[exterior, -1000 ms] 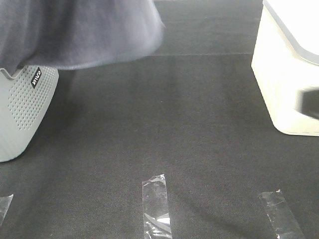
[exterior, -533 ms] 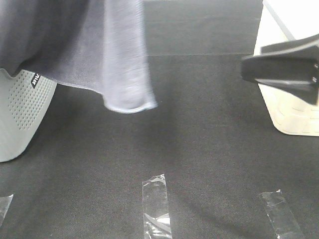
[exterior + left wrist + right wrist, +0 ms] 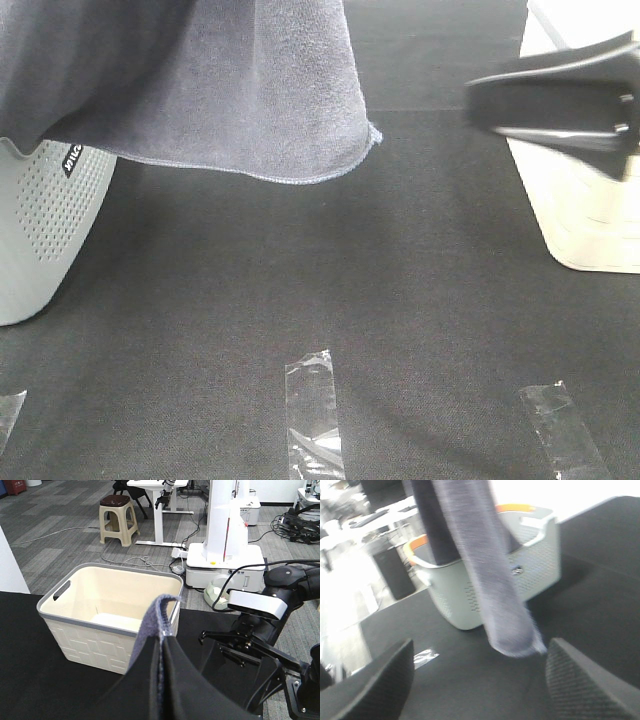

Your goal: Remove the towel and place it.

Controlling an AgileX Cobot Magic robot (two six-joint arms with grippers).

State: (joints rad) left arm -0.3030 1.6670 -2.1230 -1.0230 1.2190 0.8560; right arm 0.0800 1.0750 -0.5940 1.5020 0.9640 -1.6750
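Observation:
The greyish-lavender towel [image 3: 200, 80] hangs from above at the upper left, and its hem drapes over the top of the grey perforated basket [image 3: 40, 220]. My left gripper [image 3: 162, 645] is shut on the towel's edge [image 3: 150, 630] and is above the frame in the exterior high view. My right gripper [image 3: 485, 105] is open and empty at the upper right, in front of the cream basket [image 3: 580, 210]. It points toward the towel, a gap to its right. In the right wrist view the towel [image 3: 490, 580] hangs between the open fingers [image 3: 370, 680].
The cream basket with a grey rim [image 3: 100, 605] stands to the right on the black tabletop [image 3: 330, 290]. The grey basket has an orange rim [image 3: 530, 580]. Clear tape strips [image 3: 313, 415] [image 3: 562, 425] lie near the front edge.
The towel has swung and spread to the right, its hem now reaching further toward the middle. My right gripper has come into view from the right and moved left toward the towel.

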